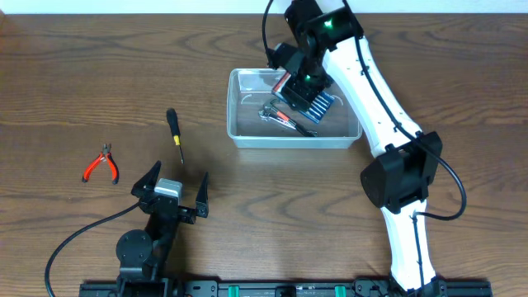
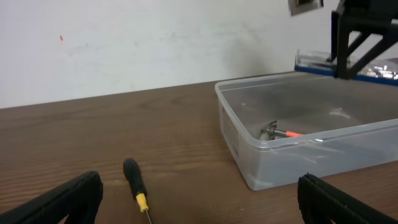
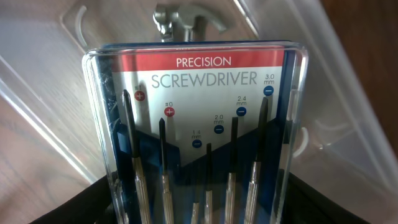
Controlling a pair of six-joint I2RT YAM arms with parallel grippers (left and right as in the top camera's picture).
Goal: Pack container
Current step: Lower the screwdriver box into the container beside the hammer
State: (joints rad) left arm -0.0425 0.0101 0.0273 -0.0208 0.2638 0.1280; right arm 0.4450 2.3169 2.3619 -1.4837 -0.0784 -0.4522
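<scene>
Container (image 1: 246,124), seemingly directly beneath right pincer (image 1: 302,92)

The container (image 1: 247,130) is a clear, translucent plastic bin, rectangular with rounded corners and a lipped rim. It sits upright and open-topped on the brown wooden table (image 1: 82,74), on my right side toward the far edge, its long sides running left to right. Inside it, a small hammer (image 1: 279,115) with a metal head and an orange handle lies flat near the middle of the floor. The precision screwdriver case (image 1: 309,97) that I clamp in my right gripper (image 3: 199,208) hangs over the bin's middle, above the rim.
</scene>
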